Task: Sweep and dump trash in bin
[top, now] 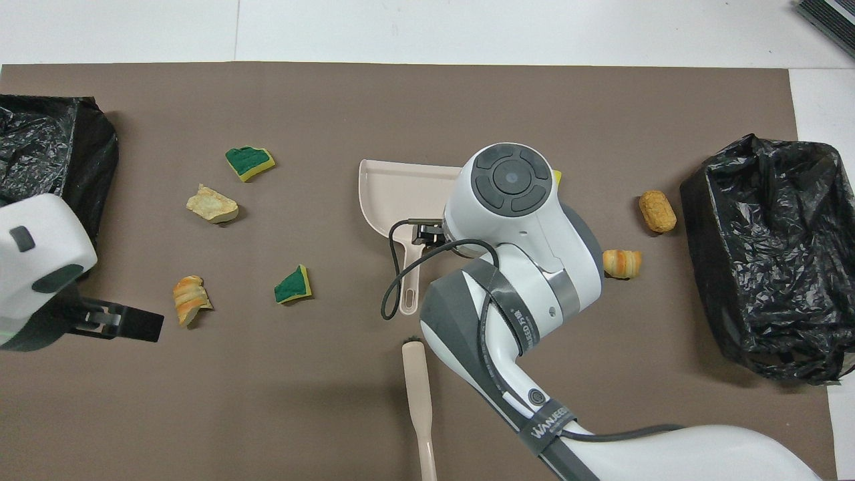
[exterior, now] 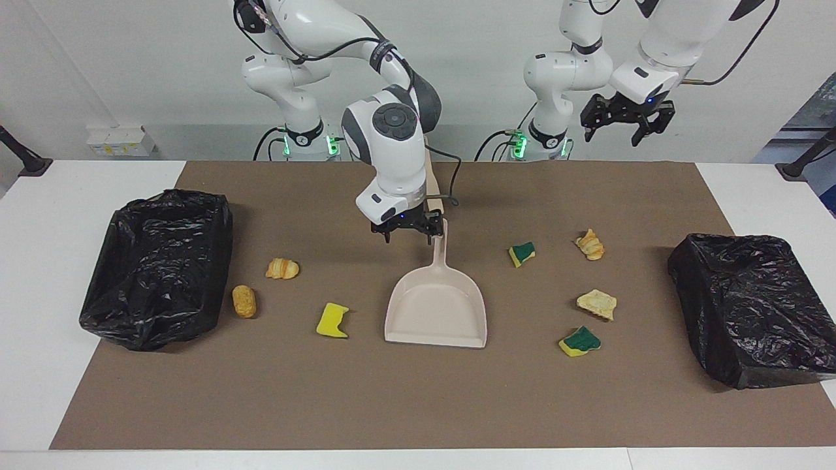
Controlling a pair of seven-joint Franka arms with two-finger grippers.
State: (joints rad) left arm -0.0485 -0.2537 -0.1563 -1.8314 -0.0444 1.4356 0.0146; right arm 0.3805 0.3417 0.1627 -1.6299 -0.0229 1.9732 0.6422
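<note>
The right gripper (exterior: pixel 410 231) points down, fingers spread and empty, just beside the dustpan (exterior: pixel 436 307) handle. The left gripper (exterior: pixel 621 125) hangs raised, fingers open, holding nothing.

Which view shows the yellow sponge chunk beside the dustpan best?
The facing view: the yellow sponge chunk lies fully exposed on the mat beside the dustpan, toward the right arm's end. In the overhead view the right arm covers it; only a yellow sliver shows.
</note>
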